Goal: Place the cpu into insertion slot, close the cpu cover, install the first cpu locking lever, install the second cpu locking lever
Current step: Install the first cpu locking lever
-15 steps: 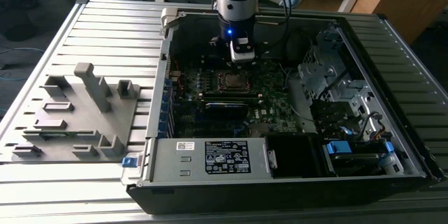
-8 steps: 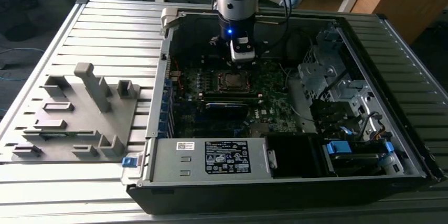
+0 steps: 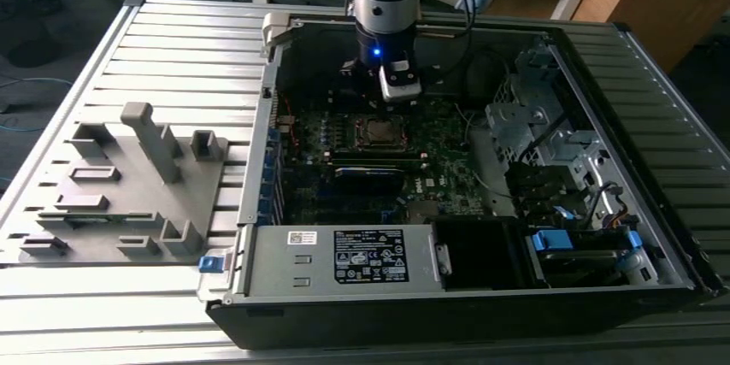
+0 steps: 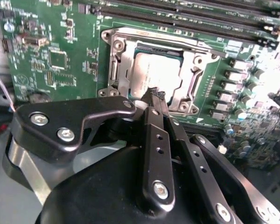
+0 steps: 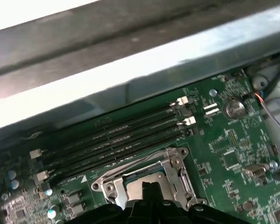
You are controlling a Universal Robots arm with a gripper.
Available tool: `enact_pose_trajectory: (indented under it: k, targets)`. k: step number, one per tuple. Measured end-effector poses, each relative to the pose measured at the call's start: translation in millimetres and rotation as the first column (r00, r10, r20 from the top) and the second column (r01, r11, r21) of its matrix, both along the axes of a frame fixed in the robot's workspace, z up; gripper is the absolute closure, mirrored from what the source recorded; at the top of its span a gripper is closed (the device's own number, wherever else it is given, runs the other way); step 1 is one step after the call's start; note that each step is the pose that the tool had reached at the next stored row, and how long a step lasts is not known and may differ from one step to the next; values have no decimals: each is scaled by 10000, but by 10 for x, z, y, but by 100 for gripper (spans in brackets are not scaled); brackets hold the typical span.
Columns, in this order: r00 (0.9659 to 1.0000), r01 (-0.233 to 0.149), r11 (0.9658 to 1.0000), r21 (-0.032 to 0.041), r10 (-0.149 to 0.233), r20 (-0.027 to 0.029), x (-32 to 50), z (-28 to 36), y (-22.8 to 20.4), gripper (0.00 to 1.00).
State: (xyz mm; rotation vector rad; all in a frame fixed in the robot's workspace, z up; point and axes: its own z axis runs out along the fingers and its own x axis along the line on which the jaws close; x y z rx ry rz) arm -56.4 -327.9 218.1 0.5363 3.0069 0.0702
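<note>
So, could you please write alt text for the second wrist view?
The black gripper, fingers closed together, hovers at the edge of the cpu, which sits in the insertion slot under the silvery cpu cover, on a green motherboard.

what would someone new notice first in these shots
The open computer case dominates the exterior view, its green motherboard exposed. The arm's black hand hangs just above the cpu, which sits in the insertion slot with the cpu cover down around it.
</note>
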Motion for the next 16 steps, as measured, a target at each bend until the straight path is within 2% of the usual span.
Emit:
enact_pose_trajectory:
  k: [5,16]
  targets:
    - [9980,-636,9980,-1,636,1,0,-3,0,89]
    - [9979,-650,9979,1,650,0,0,-4,0,89]
